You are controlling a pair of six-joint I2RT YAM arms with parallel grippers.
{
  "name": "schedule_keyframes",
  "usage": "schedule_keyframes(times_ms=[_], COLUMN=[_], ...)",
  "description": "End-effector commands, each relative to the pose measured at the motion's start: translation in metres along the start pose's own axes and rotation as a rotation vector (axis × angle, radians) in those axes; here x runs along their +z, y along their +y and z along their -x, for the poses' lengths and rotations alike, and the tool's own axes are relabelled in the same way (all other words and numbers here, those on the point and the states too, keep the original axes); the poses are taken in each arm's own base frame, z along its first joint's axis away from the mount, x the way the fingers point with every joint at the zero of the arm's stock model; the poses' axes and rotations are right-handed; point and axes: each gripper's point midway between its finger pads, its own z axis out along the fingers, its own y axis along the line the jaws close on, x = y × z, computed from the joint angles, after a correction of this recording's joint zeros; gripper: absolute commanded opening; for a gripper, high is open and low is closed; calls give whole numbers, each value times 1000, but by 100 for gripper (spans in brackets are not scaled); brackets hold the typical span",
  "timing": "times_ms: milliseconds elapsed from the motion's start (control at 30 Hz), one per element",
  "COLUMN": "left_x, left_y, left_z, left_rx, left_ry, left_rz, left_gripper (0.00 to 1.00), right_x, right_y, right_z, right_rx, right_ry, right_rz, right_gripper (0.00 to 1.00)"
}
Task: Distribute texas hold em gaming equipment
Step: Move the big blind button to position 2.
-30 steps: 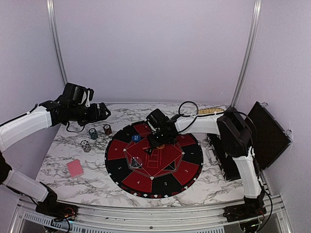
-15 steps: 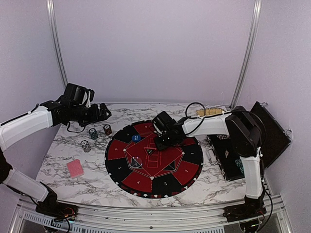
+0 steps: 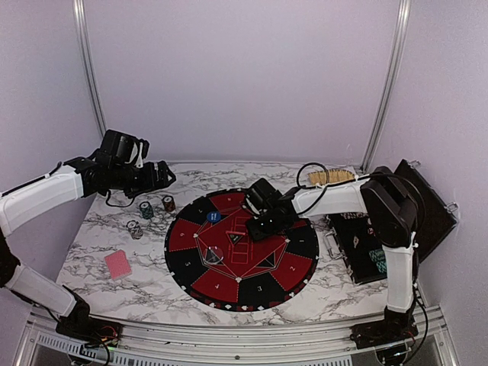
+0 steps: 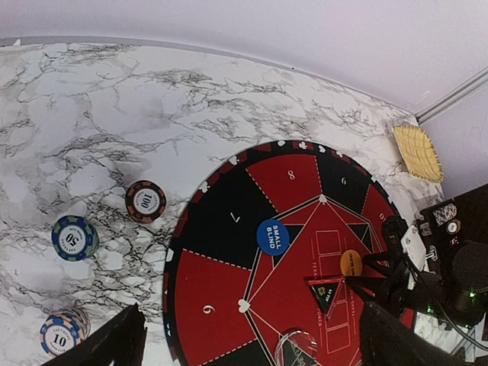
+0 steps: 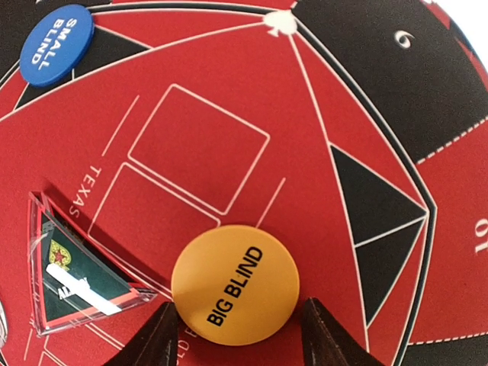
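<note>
— On the round mat (image 3: pixel 221 286), near its middle, what is the right pincer (image 3: pixel 263 227) doing?

— Its wrist view shows the orange button (image 5: pixel 235 274), marked BIG BLIND, lying flat on the mat's red centre, with one finger close at each side of its rim. The jaws stand partly apart; whether they press the button I cannot tell. From above, the pincer itself hides that button.

— And the blue button (image 5: pixel 56 45)?

— Marked SMALL BLIND, it sits on the mat's far-left part, apart from the orange one. A clear triangular marker (image 5: pixel 76 274) lies just beside the orange button.

— The left pincer (image 3: pixel 160 175)?

— Its jaws are spread wide, and it is raised beyond the mat's far-left edge. Its camera reads the chips off the mat's left edge, which the top view cannot: the 100 stack (image 4: pixel 145 201), the 50 stack (image 4: pixel 75 237) and the 10 stack (image 4: pixel 61 334).

— Anything only the top view shows?

— A pink-backed card (image 3: pixel 118 264) on the desk (image 3: pixel 91 229) left of the mat.
</note>
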Motion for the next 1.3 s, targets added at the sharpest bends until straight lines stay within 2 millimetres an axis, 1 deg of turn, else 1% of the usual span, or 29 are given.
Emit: schedule_keyframes(times_ms=[0,33,100,200,267,400,533,633,700,867,1133,1267], left_x=[-4,-3,-3,-3,-2,-2,-3,-3,-3,-3,-1,0], left_y=[-6,-5,-6,-5,-5,-6,-6,-5,-6,-6,-6,-7], left_z=[12,11,10,11,11,11,11,10,10,8,6,6], left_rx=[-4,-4,-2,-1,-2,-3,-3,-4,-6,-12,-22,-24], left_ry=[-27,-26,-23,-24,-23,-21,-22,-22,-20,-15,-10,-6], left_rz=[-18,-17,-18,-18,-15,-20,-21,-19,-24,-26,-27,-33], left_gripper=[99,99,99,99,99,99,99,99,99,99,99,99], right_x=[3,6,11,15,18,25,28,27,24,12,-4,-12], right_y=[-5,-6,-6,-6,-3,-1,0,-2,-5,-4,10,16], right_z=[11,10,15,22,27,31,26,14,6,-15,-51,-69], right_rx=[-4,-6,-2,2,-1,-3,2,4,7,7,-2,28], right_ry=[5,13,12,2,-2,1,16,37,43,62,100,115], right_rz=[-22,-27,-24,-9,-4,0,8,4,5,14,11,17], right_gripper=[58,60,64,66,66,59,50,46,45,41,40,40])
